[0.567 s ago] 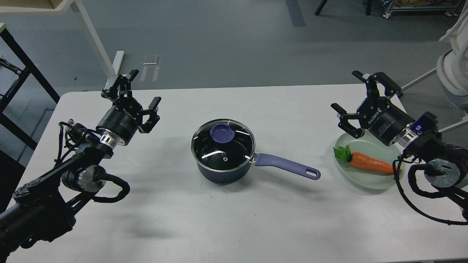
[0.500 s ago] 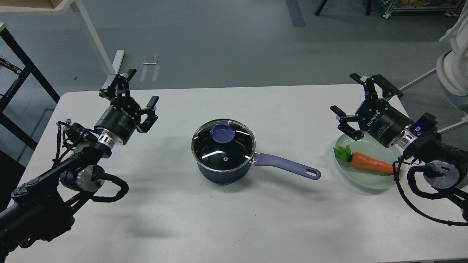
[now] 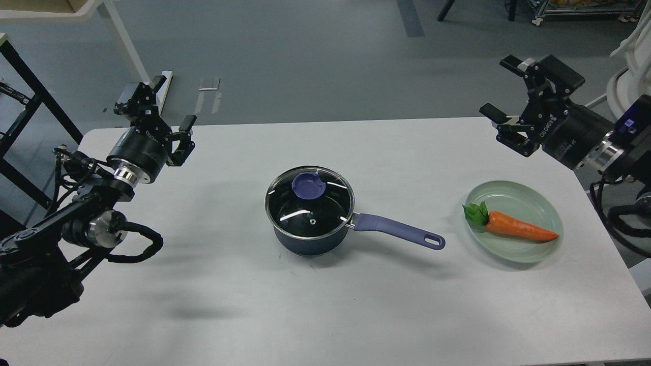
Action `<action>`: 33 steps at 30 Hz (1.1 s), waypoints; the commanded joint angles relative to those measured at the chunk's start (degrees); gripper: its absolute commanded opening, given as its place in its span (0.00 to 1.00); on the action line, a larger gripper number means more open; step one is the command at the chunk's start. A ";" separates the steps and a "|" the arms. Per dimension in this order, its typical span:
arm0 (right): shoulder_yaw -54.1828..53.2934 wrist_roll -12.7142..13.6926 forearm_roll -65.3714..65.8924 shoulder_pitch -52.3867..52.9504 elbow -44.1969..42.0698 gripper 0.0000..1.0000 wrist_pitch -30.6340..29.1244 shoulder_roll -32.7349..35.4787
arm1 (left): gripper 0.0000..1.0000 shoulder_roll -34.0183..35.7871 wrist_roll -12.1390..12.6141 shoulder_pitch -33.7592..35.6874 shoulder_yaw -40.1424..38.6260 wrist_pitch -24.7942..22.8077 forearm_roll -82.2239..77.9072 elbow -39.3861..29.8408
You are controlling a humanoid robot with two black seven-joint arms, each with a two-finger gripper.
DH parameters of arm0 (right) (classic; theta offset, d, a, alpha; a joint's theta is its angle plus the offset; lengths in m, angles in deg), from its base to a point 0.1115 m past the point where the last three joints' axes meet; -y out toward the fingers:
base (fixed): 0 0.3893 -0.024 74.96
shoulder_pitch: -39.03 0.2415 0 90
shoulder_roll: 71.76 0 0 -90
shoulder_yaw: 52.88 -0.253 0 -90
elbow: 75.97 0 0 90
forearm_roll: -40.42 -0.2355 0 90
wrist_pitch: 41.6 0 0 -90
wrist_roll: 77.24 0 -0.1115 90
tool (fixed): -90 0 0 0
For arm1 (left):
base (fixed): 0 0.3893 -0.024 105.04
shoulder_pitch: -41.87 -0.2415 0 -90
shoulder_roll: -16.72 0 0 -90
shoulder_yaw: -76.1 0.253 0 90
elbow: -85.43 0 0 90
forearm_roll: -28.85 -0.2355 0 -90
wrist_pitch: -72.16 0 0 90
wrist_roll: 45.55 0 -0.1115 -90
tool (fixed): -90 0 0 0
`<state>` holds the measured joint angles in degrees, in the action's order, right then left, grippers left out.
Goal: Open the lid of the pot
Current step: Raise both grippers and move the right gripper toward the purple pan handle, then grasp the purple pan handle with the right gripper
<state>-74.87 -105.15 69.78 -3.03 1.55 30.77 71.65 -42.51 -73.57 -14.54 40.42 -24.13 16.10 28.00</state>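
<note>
A dark blue pot (image 3: pixel 309 239) stands mid-table with its purple handle (image 3: pixel 399 231) pointing right. A glass lid (image 3: pixel 308 203) with a purple knob (image 3: pixel 308 185) sits closed on it. My left gripper (image 3: pixel 155 117) is open and empty, raised near the table's far-left corner, well left of the pot. My right gripper (image 3: pixel 503 89) is open and empty, raised above the table's far-right edge, far from the pot.
A pale green plate (image 3: pixel 539 201) with an orange toy carrot (image 3: pixel 516 227) lies on the right of the white table (image 3: pixel 325 305). A black frame (image 3: pixel 30 112) and a white table leg (image 3: pixel 132 56) stand behind the left side.
</note>
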 commanded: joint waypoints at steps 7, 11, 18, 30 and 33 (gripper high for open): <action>8.87 -0.09 46.71 9.01 11.77 1.00 3.66 4.06 | 0.99 2.53 0.03 2.88 2.80 -1.79 -9.56 1.45; 18.10 -0.09 60.08 15.33 12.75 1.00 3.57 4.77 | 0.99 3.06 0.03 2.97 2.80 -5.13 -12.73 1.01; 27.96 -0.09 74.43 21.85 12.66 1.00 3.48 3.28 | 0.99 4.99 0.03 2.88 2.80 -6.63 -22.75 -2.05; 34.64 -0.09 78.04 26.42 4.94 0.96 3.13 -9.90 | 0.99 6.32 0.03 2.35 2.98 -6.45 -25.48 -8.13; 34.73 -0.09 77.60 26.51 1.07 0.93 3.13 -14.03 | 0.99 6.32 0.03 2.44 2.98 -6.45 -25.57 -8.56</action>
<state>-40.41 -105.23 147.81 23.30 6.12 33.92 61.49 -36.12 -73.54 -12.23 43.41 -30.55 -9.25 19.93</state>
